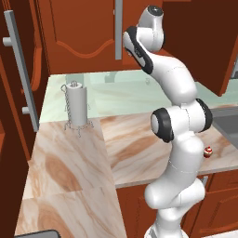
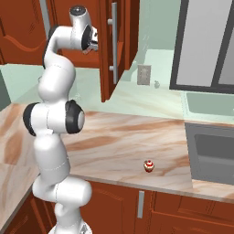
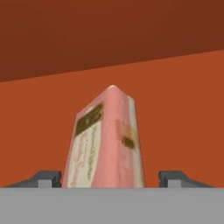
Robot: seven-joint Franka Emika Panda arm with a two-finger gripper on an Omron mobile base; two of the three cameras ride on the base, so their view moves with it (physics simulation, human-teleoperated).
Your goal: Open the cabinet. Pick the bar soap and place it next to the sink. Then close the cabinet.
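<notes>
Hand view: you are looking along the gripper [image 3: 111, 178] at the bar soap [image 3: 107, 142], a pink block with a label on one face, standing on end on the orange-brown cabinet [image 3: 175, 109] floor. Both fingertips [image 3: 43, 178] are showing at the bottom, spread wide, one on each side of the soap. A gap is showing between each tip and the soap's faces, so the jaws are not pinching it. The soap's lower end is being cut off by the bottom of the view, so you cannot tell how it is seated on the floor. A darker brown surface is closing the space above and behind it.

Right base view: the arm is reaching up with its hand at the cabinet opening, beside the swung-out door [image 2: 107, 50] with its long grey handle [image 2: 114, 36]. The door's edge is hanging just beside the wrist, leaving little room on that side. The fingers themselves are hidden behind the open door here.

On the marbled counter [image 2: 119, 146], a small red-and-white cupcake-like item [image 2: 148, 166] is sitting near the front edge. The sink [image 2: 212, 151] is lying to the right, partly cut off by the frame. The stone between them is bare.

Left base view: a paper-towel holder [image 1: 76, 106] is standing at the back left of the counter, well apart from the arm.
</notes>
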